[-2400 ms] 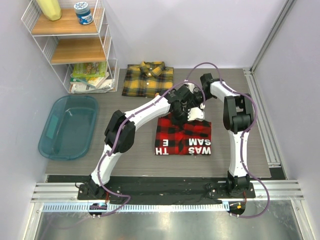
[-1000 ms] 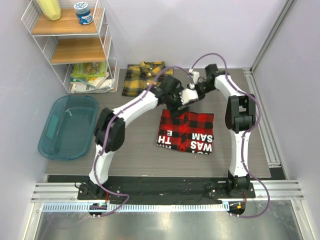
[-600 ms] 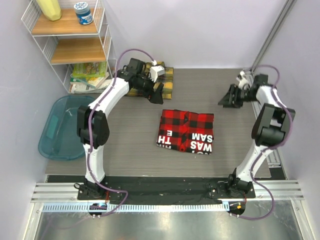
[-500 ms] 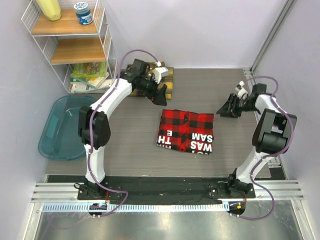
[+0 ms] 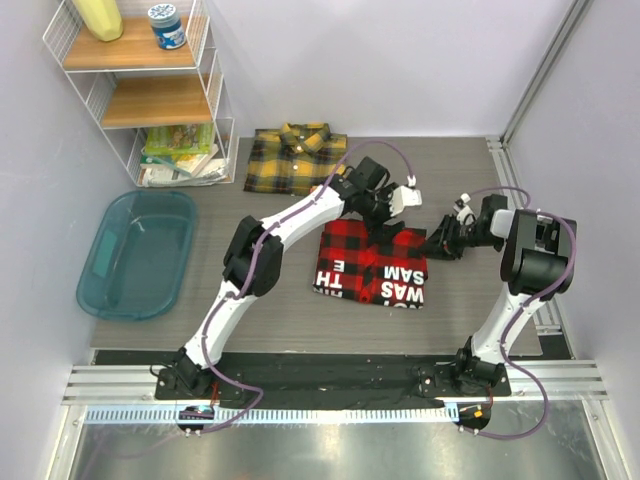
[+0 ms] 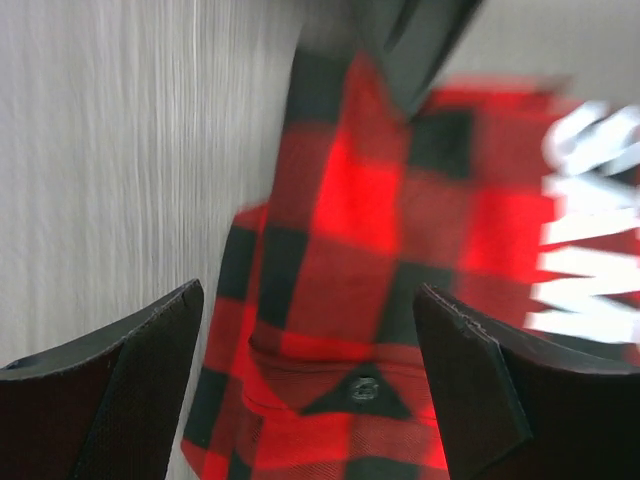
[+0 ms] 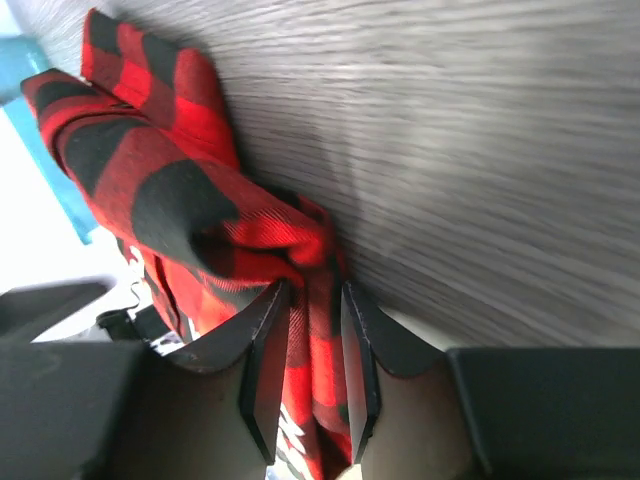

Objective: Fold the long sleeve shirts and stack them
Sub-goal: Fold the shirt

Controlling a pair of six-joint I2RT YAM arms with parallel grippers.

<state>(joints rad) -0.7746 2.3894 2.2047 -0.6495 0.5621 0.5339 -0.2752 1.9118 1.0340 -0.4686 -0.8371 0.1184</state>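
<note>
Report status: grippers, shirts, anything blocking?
Left gripper open, hovering over red-and-black shirt's far edge. Right gripper part open at that shirt's right edge. Yellow-and-black shirt folded at far edge, not stacked yet. Only the left arm crosses between them.

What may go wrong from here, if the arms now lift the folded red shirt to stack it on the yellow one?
1. The right gripper is still part open at a bunched edge of the red shirt, so the cloth may slip out when it is lifted.
2. The left gripper is open above the shirt's far edge and holds nothing. A pull from one side alone would probably drag the folds open.
3. The yellow shirt lies apart at the far side, so the red shirt may sag on the way.
</note>
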